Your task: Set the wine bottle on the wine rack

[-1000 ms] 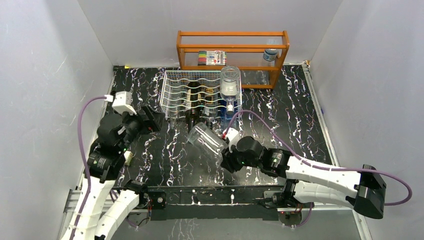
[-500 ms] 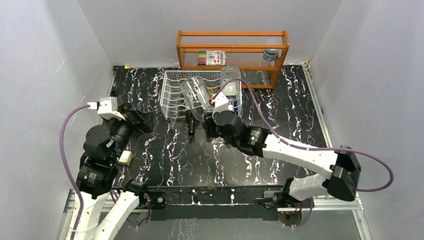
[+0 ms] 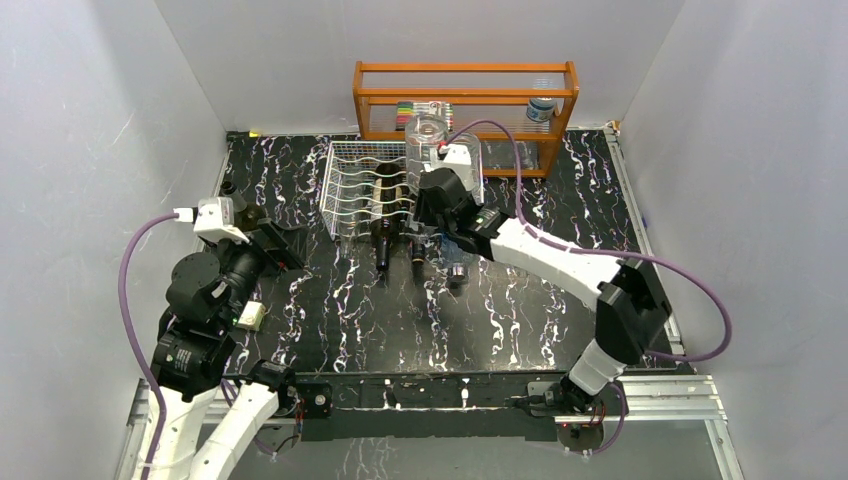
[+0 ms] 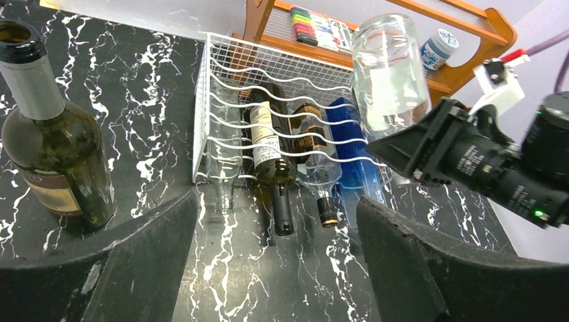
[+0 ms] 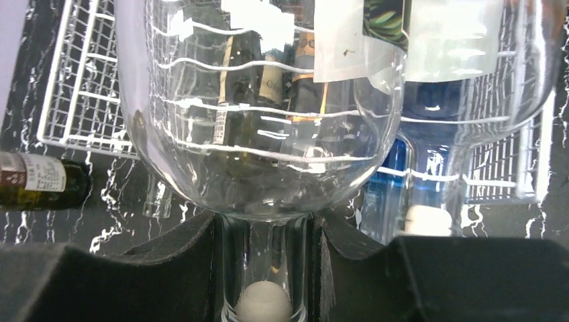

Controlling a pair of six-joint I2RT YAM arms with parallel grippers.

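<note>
Wine bottle [image 5: 255, 121], clear rounded glass, neck clamped in black-padded right pincer [image 5: 265, 255].

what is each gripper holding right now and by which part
The right gripper holds the clear glass bottle by its neck; the left gripper is open, holding nothing.

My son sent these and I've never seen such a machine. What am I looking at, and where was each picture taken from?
Two robot arms bolted to a black marbled table. One picture looks down from above; the other two come from cameras on each wrist. The right tool is shut on the neck of a clear wine bottle, holding it over the white wire wine rack, where other bottles lie. The left tool is open, empty, near a standing dark wine bottle.
</note>
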